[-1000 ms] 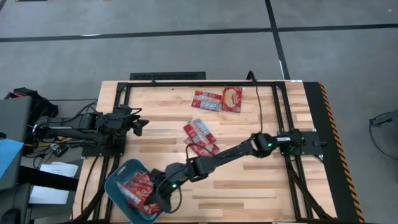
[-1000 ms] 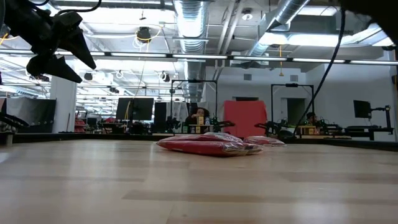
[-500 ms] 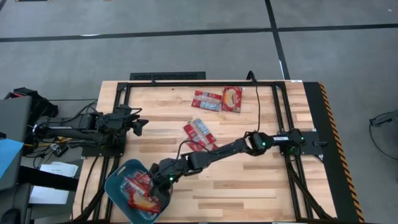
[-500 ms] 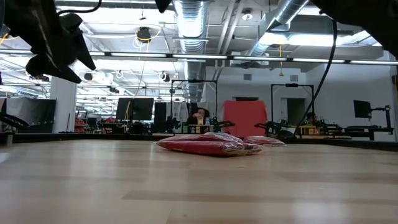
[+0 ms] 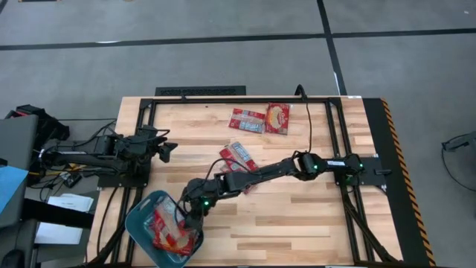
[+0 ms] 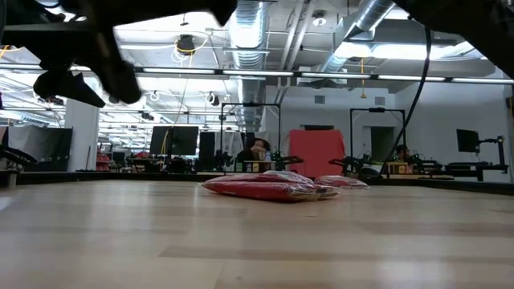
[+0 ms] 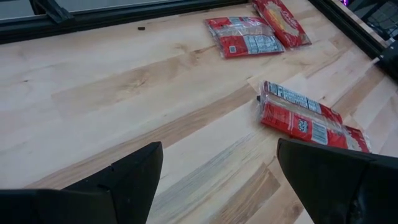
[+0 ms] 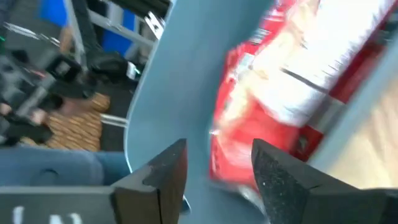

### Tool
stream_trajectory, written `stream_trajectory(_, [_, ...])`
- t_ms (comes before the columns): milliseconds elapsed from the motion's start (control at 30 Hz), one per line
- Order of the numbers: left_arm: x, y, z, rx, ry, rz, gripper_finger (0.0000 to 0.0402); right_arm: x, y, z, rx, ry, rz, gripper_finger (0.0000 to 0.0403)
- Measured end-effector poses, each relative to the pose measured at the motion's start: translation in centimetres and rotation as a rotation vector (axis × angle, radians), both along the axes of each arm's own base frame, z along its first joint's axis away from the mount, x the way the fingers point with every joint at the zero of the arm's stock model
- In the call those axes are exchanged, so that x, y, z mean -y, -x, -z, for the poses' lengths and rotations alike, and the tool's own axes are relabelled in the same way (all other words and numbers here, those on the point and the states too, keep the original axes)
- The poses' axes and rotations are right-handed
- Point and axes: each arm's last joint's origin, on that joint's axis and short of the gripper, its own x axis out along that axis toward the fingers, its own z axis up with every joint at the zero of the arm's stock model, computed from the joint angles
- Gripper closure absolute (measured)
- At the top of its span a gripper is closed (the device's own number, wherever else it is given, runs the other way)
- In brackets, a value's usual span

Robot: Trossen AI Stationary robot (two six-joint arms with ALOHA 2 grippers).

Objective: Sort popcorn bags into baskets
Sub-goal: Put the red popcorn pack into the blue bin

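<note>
Right end effector [image 5: 187,216], fingers spread and holding nothing, hangs over the blue basket [image 5: 140,227] at the worktop's near-left corner, popcorn bags [image 5: 167,232] inside. Best to lift clear of the rim before swinging toward the bags [image 5: 239,156] mid-worktop. Left end effector [image 5: 167,150] waits spread by the left edge.

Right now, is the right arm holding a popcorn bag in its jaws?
No. In the right wrist view the right gripper is open and empty, with the popcorn bags lying beyond it in the blue basket.
</note>
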Motion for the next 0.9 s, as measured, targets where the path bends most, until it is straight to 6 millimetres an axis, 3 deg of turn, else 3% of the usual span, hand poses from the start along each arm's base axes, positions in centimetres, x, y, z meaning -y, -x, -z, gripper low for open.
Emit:
stream_trajectory(267, [0.0, 0.0, 0.0, 0.0, -0.002, -0.004, 0.0095, 1.0, 2.9, -2.3, -0.149, 0.243, -0.012, 0.0208])
stream_trajectory(533, [0.0, 0.0, 0.0, 0.001, -0.002, -0.004, 0.0095, 3.8, 8.9, -6.8, -0.436, 0.723, 0.155, 0.0222])
stream_trajectory(767, [0.0, 0.0, 0.0, 0.004, 0.007, -0.001, 0.0095, 6.9, 13.2, -9.3, -0.708, 0.935, 0.233, 0.0157])
stream_trajectory(900, [0.0, 0.0, 0.0, 0.005, 0.009, 0.0, 0.0095, 8.4, 13.6, -9.8, -0.708, 0.975, 0.279, 0.0117])
